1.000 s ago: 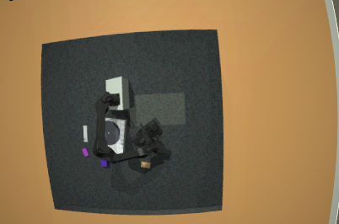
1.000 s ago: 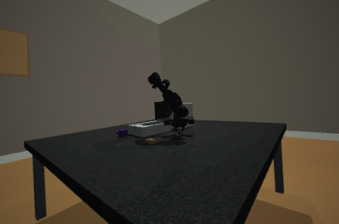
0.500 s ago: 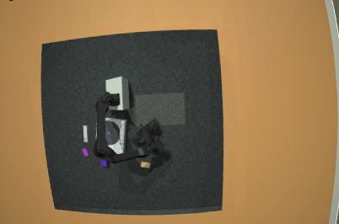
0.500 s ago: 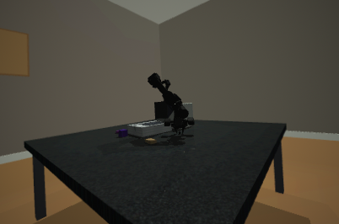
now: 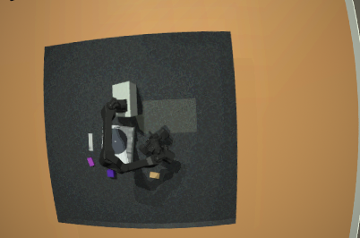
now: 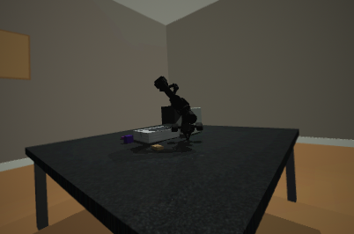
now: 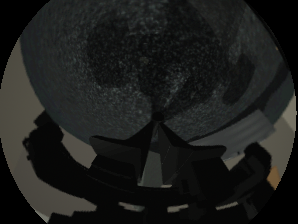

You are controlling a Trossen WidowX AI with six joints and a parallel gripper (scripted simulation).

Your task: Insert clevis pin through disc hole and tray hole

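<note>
With the end effector (image 5: 157, 143) (image 6: 188, 137) (image 7: 156, 123) empty, tray (image 5: 130, 148) (image 6: 154, 135) (image 7: 235, 136) lies to the wrist view's right; pin's lean unclear.

The dark, speckled table (image 5: 201, 182) (image 6: 176, 179) carries a pale block (image 5: 121, 89) and a rimmed tray (image 5: 129, 153) (image 6: 154, 136), both nearer its left edge in the top view than its right; small colored blocks lie near the tray.

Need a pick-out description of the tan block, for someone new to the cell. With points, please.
On the dark tabletop (image 5: 201, 66) (image 6: 185, 179), find the pale rimmed tray (image 5: 128, 153) (image 6: 151, 135). Near it lies a small tan block (image 5: 154, 175) (image 6: 157, 147). Its colour sets it apart from the purple block (image 5: 111, 174) (image 6: 128, 139).
</note>
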